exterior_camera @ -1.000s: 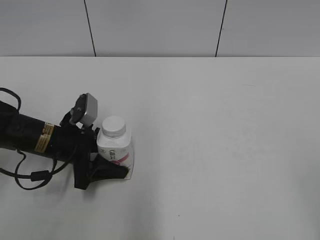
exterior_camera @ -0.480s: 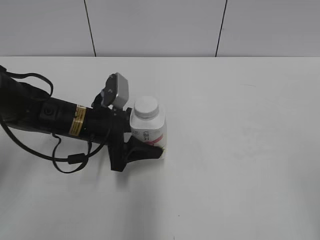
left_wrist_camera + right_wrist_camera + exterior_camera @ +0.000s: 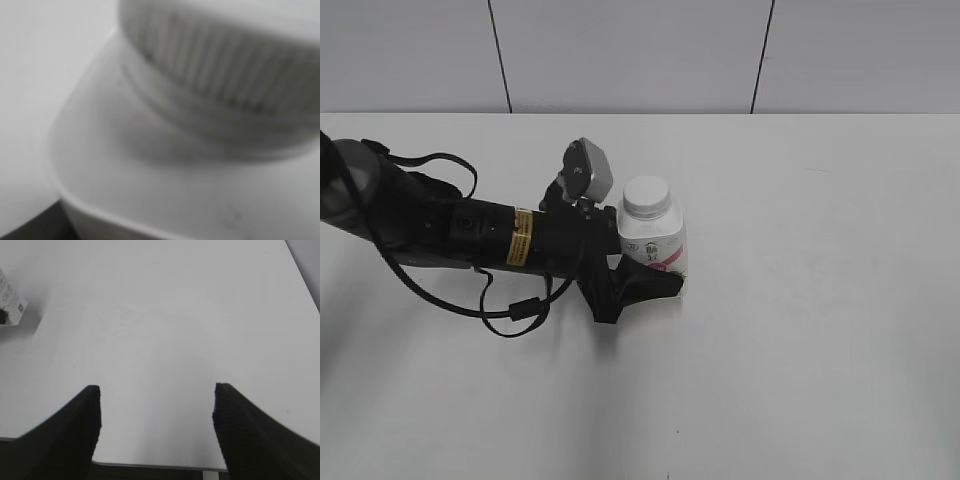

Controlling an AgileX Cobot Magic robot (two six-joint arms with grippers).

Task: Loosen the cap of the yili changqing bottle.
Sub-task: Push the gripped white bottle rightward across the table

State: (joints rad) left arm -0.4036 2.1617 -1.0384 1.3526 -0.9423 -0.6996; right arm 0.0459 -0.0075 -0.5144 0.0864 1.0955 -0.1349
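Observation:
The yili changqing bottle (image 3: 654,243) stands upright on the white table, near the middle in the exterior view, with a pink-red label low on its body. Its white ribbed cap (image 3: 646,196) sits on the neck. My left gripper (image 3: 660,268) reaches in from the left and is shut on the bottle's lower body; one black finger (image 3: 650,283) shows in front, the other is hidden behind. The left wrist view is a blurred close-up of the cap (image 3: 225,65) and the bottle's shoulder (image 3: 150,175). My right gripper (image 3: 156,415) stands open over bare table, far from the bottle (image 3: 10,302).
The white table (image 3: 800,300) stretches to the right of the bottle. A grey panelled wall (image 3: 640,50) rises behind its far edge. The left arm's black cable (image 3: 510,310) loops over the table below the arm. The table's near edge (image 3: 150,466) lies under the right gripper.
The left arm has carried the bottle to the right and a little farther from the camera, still gripped and upright. The right gripper's opening has not changed.

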